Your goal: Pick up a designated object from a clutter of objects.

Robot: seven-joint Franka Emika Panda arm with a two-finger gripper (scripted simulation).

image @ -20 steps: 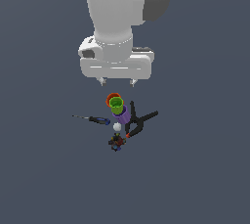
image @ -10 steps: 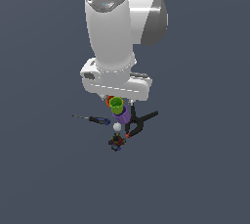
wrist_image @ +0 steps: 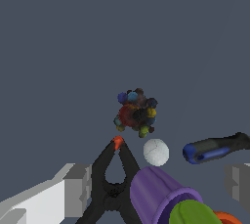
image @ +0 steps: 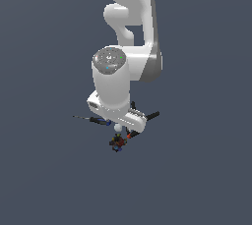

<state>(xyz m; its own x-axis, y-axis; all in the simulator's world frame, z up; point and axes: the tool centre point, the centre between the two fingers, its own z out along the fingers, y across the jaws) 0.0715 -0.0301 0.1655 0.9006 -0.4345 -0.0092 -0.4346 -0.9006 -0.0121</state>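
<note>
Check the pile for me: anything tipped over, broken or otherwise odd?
The purple cup lies on its side with the green cup nested in its mouth. Nothing looks broken; the speckled lump sits apart from the ball.

lump (wrist_image: pixel 135 112) free on grey floor | ball (wrist_image: pixel 156 152) just beside it | clamp (wrist_image: pixel 115 181) orange tip toward lump | purple cup (wrist_image: pixel 156 191) on its side, green cup (wrist_image: pixel 194 213) nested | screwdriver (wrist_image: pixel 215 148) apart | fingers (wrist_image: pixel 77 190) spread wide, holding nothing

Exterior view: far off, high up, looking down. Wrist view: close, low. Both show speckled lump (image: pixel 117 143) (wrist_image: pixel 135 113), white ball (image: pixel 117 127) (wrist_image: pixel 156 152).
</note>
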